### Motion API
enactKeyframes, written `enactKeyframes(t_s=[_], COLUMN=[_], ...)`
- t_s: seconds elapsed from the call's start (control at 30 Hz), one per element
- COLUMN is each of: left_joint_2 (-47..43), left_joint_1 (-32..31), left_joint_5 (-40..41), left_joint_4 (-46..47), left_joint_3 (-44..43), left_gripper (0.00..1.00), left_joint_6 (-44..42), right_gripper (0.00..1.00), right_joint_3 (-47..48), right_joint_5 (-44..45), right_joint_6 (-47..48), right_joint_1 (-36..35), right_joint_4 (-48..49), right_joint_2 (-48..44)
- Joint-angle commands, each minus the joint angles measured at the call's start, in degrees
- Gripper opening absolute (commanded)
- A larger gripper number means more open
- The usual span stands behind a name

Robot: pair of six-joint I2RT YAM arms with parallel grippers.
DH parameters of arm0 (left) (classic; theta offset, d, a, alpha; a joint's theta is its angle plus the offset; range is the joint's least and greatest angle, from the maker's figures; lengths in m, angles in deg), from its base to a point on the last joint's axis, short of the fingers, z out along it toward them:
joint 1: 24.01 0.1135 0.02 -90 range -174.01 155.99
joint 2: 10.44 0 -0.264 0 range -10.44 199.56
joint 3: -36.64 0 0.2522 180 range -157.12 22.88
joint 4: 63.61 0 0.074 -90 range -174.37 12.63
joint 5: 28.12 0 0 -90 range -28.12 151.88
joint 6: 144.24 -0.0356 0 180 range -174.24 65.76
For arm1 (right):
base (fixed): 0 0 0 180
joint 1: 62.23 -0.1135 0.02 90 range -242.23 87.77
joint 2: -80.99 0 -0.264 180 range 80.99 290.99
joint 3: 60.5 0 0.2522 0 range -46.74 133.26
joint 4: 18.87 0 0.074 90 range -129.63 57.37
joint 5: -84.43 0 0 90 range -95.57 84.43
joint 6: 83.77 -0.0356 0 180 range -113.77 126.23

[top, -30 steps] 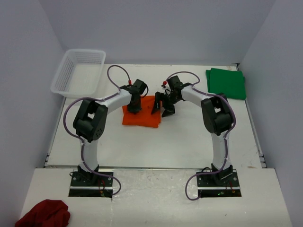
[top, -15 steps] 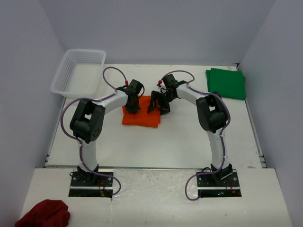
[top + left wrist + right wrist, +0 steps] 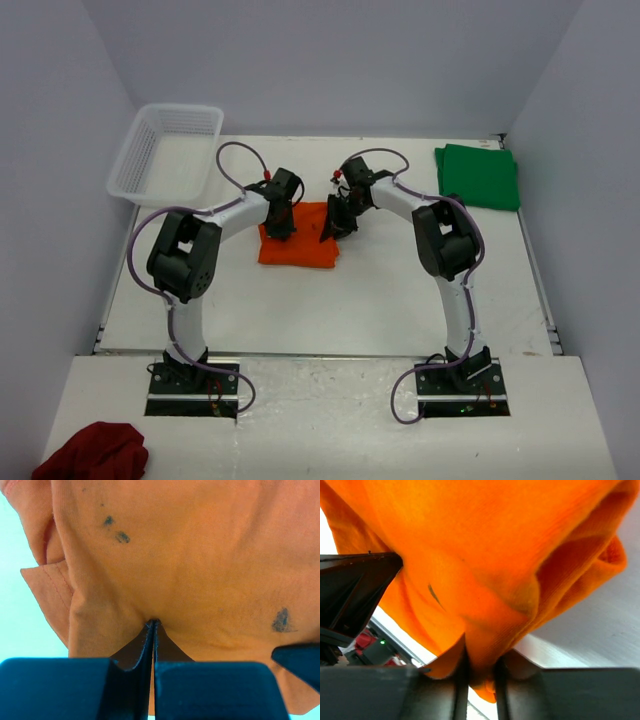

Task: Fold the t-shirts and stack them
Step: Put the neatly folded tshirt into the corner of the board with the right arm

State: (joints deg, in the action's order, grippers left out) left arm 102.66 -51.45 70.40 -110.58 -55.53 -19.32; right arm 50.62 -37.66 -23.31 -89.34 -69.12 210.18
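Note:
The orange t-shirt [image 3: 298,248] lies folded into a small rectangle at the table's middle. At its far left part my left gripper [image 3: 282,228] points down, and in the left wrist view its jaws [image 3: 153,623] are pinched together on a pucker of the orange cloth [image 3: 200,555]. My right gripper [image 3: 333,226] is at the shirt's far right edge. In the right wrist view that gripper [image 3: 480,661] is shut on a thick fold of the orange cloth [image 3: 485,555]. The dark green t-shirt [image 3: 478,176] lies folded at the far right corner, away from both grippers.
A white mesh basket [image 3: 165,150] stands at the far left corner. A dark red cloth [image 3: 92,452] lies on the near ledge at bottom left, beside the left arm's base. White walls close in the table on three sides.
My right gripper moved left onto the orange shirt's right edge and closed from wide open onto a fold of it. The left gripper stayed pinched in place.

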Motion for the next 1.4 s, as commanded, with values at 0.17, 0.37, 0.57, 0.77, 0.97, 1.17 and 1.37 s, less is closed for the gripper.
enactKeyframes(t_s=[0.17, 0.37, 0.57, 0.77, 0.97, 1.17, 1.37], left_joint_2=[-5.23, -13.06, -19.31, -24.76, -26.09, -25.39, -23.63], left_joint_1=[-0.68, -1.73, -3.41, -5.43, -7.62, -8.15, -8.15], left_joint_5=[-1.05, -2.0, -3.68, -5.35, -5.79, -6.75, -8.16], left_joint_4=[3.15, 3.42, 2.1, 2.01, 2.54, 2.71, 3.5], left_joint_3=[3.35, 1.33, 0.19, 3.17, 6.6, 8.54, 8.36], left_gripper=[0.0, 0.0, 0.0, 0.0, 0.0, 0.0, 0.0], left_joint_6=[-0.99, -0.81, -1.17, -1.26, -0.9, -1.78, -2.31], right_gripper=[0.0, 0.0, 0.0, 0.0, 0.0, 0.0, 0.0], right_joint_3=[6.08, 9.77, 14.34, 21.63, 26.38, 27.18, 33.14], right_joint_5=[7.39, 16.44, 29.27, 45.5, 54.32, 61.97, 66.46], right_joint_6=[4.22, 8.0, 11.34, 13.28, 15.21, 15.83, 18.37], right_joint_1=[-0.66, -0.75, -0.49, -0.05, 1.97, 5.4, 9.09], right_joint_4=[-5.07, -9.38, -14.48, -19.4, -21.6, -21.52, -21.34], right_joint_2=[0.89, -0.69, -1.39, -0.43, 1.68, 1.68, 3.97])
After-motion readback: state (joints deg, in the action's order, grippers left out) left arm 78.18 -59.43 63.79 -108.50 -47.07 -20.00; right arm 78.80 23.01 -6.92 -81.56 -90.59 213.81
